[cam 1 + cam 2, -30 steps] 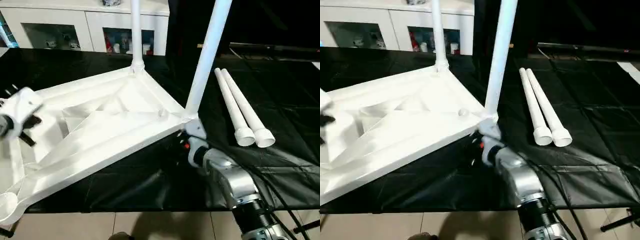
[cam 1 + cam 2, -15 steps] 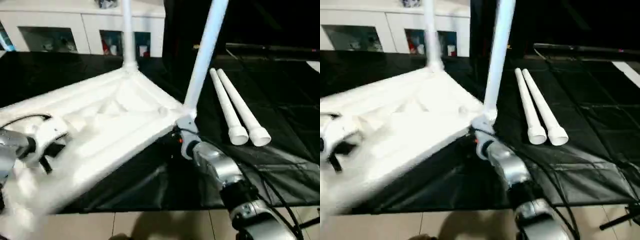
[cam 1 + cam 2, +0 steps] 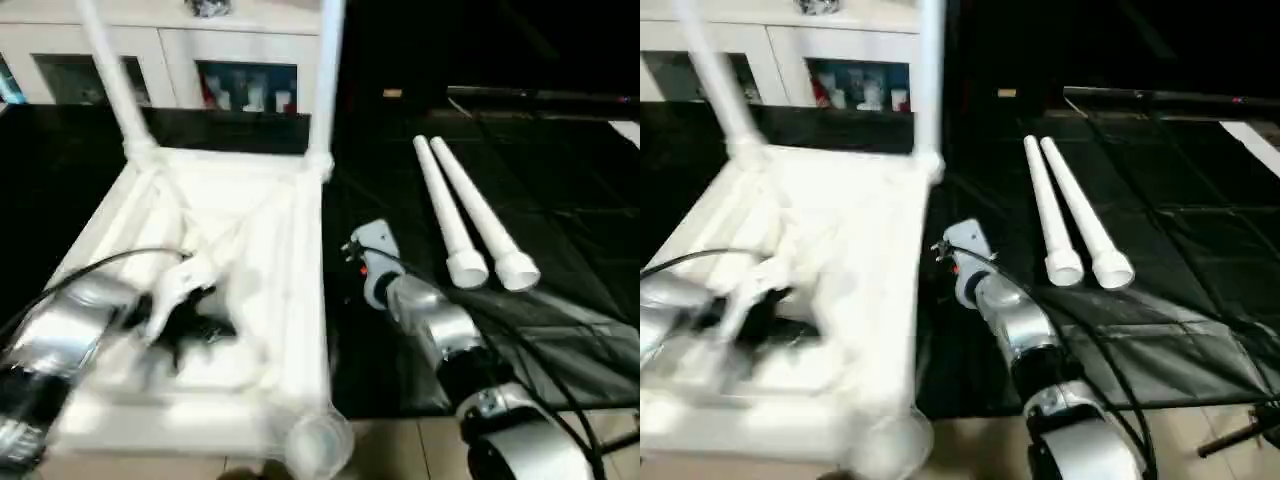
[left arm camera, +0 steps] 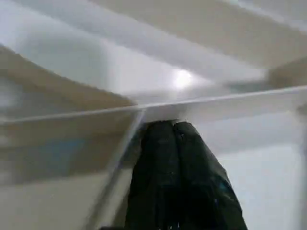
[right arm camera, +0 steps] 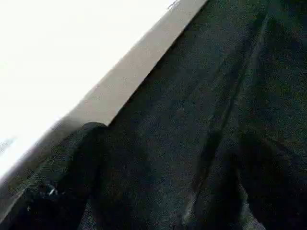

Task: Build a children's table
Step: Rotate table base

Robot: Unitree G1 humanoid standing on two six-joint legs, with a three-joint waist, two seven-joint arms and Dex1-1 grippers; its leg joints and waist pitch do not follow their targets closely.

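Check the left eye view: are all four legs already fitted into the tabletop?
No: two loose legs lie side by side on the black cloth, beside the tabletop.

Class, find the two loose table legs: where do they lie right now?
The two loose legs lie side by side on the black cloth, on the robot's right, beyond the right gripper.

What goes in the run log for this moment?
table top: upside down, two legs fitted | spare legs: two on cloth | left gripper: shut, on ribs | right gripper: open
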